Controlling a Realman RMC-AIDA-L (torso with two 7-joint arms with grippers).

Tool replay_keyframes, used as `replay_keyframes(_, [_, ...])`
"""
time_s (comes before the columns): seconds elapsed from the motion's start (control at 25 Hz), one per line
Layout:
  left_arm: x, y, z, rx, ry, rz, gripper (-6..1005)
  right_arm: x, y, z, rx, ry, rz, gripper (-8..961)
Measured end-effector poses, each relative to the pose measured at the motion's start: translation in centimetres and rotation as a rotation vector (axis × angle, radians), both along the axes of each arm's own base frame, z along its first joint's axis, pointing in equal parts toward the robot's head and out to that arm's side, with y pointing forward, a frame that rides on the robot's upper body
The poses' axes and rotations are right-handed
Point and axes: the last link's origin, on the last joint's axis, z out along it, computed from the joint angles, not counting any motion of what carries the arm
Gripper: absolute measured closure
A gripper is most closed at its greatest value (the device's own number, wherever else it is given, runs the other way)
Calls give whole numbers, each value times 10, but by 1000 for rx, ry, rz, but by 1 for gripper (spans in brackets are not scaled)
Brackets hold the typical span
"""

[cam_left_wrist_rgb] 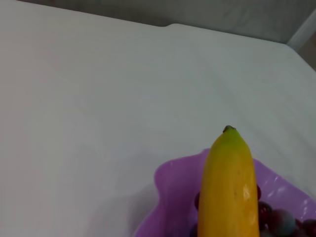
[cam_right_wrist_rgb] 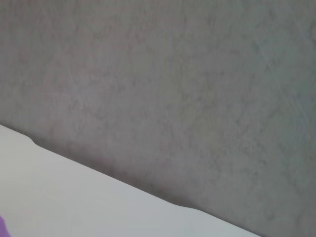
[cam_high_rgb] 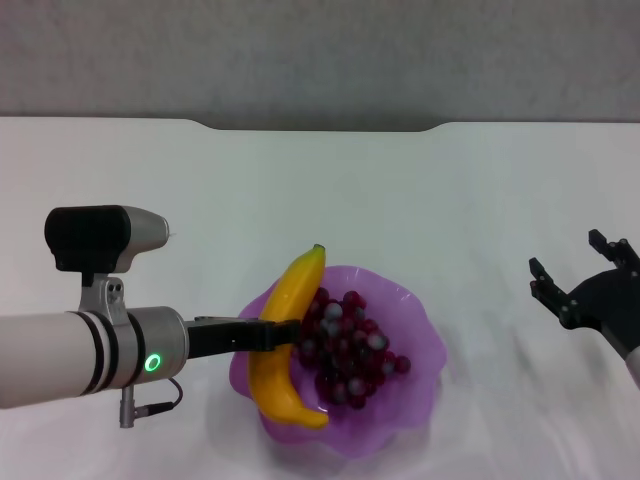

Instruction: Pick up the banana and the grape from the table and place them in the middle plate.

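Banana (cam_high_rgb: pixel 285 338): held by the left gripper (cam_high_rgb: pixel 278 334) about mid-length, over the left side of the middle plate (cam_high_rgb: pixel 425 345); its green tip points toward the far edge, its lower end hangs near the plate's near rim.
Left fingers: narrowed onto the banana's sides; in the left wrist view the fruit (cam_left_wrist_rgb: pixel 228 190) fills the near field and the fingers themselves do not show.
Grape (cam_high_rgb: pixel 348 347): already lying inside the plate, right of the banana and seemingly touching it.
Step in hand: setting the banana down in the plate, by my reading the last placement left.
How to do it well: lower until the fruit rests on the dish, not on the scalloped rim; nudge slightly toward the centre so neither end overhangs; spread the fingers only once the weight is carried, then withdraw back along the arm's own line.
What stands in the way: the grape bunch takes up much of the bowl, so the banana may ride on it and roll; the wavy rim could catch a fingertip on the way out.
Right gripper (cam_high_rgb: pixel 585 280): fingers spread wide, holding nothing, parked above the table (cam_high_rgb: pixel 480 200) well apart from the plate.
Background: grey wall (cam_right_wrist_rgb: pixel 173 89) beyond the table's notched far edge.
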Motion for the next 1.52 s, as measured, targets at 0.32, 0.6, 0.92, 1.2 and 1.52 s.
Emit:
replay_keyframes(0.32, [2,-1,-2,16,-4,-11,500,-2,1,0,-1,1,5,128])
replay_keyframes(0.6, [8,-3,-6,30,2,-38,315,-2,2,0,-1,0,7,129])
replay_keyframes(0.92, [12,-9,26,183,18,-134,103,-1,1,0,-2,-2,3,128])
replay_keyframes(1.2, [-15,-18,74,558,172,-156,104,-4,1,-2,-5,15,5,129])
replay_keyframes(1.52, [-58,-32,69,896,445,-150,106,-5,1,0,24,72,-20,128])
